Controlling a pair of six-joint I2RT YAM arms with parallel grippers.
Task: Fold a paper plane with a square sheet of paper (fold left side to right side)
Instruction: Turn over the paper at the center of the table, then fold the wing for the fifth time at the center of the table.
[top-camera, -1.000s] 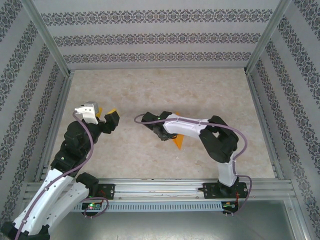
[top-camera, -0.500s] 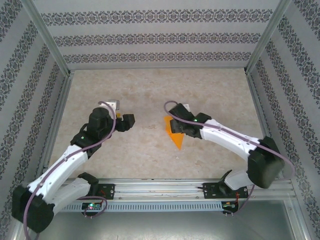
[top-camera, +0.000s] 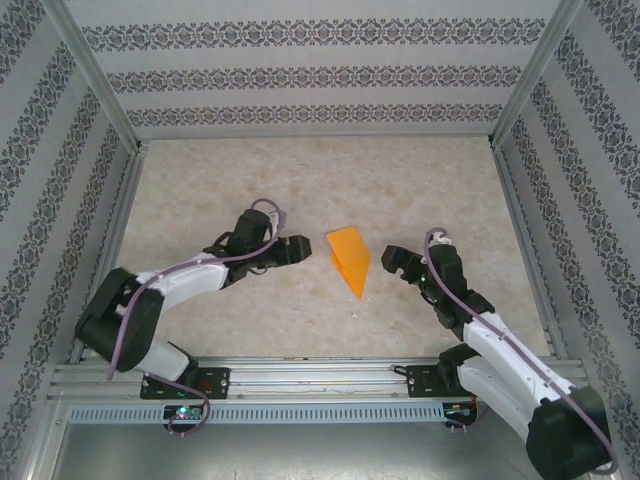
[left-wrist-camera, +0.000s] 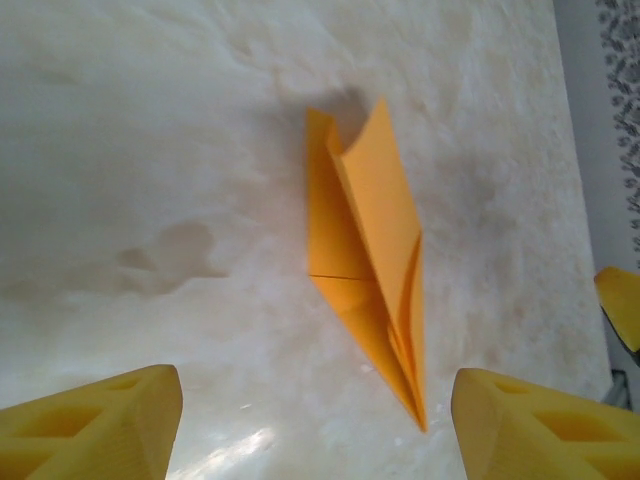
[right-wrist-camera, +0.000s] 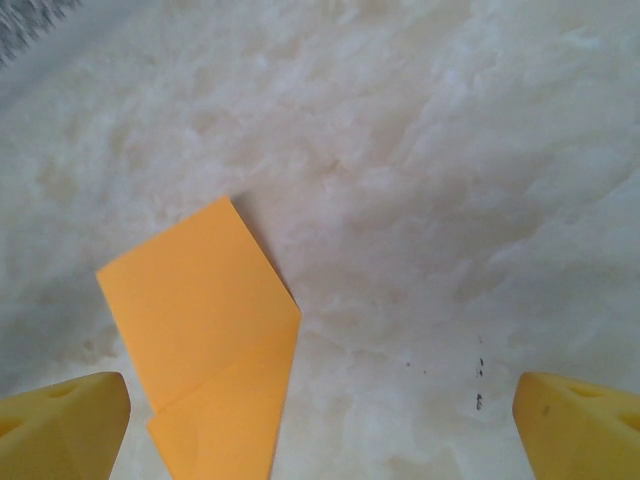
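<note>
Paper plane (top-camera: 349, 258): lying free on tabletop (top-camera: 250, 180), narrow pointed wedge, thin matte orange, crisp creases, one flap lifted. Just let go by right fingers (right-wrist-camera: 60, 420), now backed off to its right, spread wide, empty. Flanked on other side by left fingers (left-wrist-camera: 100, 420), swung in close, parted, empty. Looks like crease set, next fold pending

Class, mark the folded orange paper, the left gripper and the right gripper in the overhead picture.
folded orange paper (top-camera: 348, 258), top view, centre of its visible face.
left gripper (top-camera: 306, 250), top view, midway between its fingertips.
right gripper (top-camera: 389, 265), top view, midway between its fingertips.
</note>
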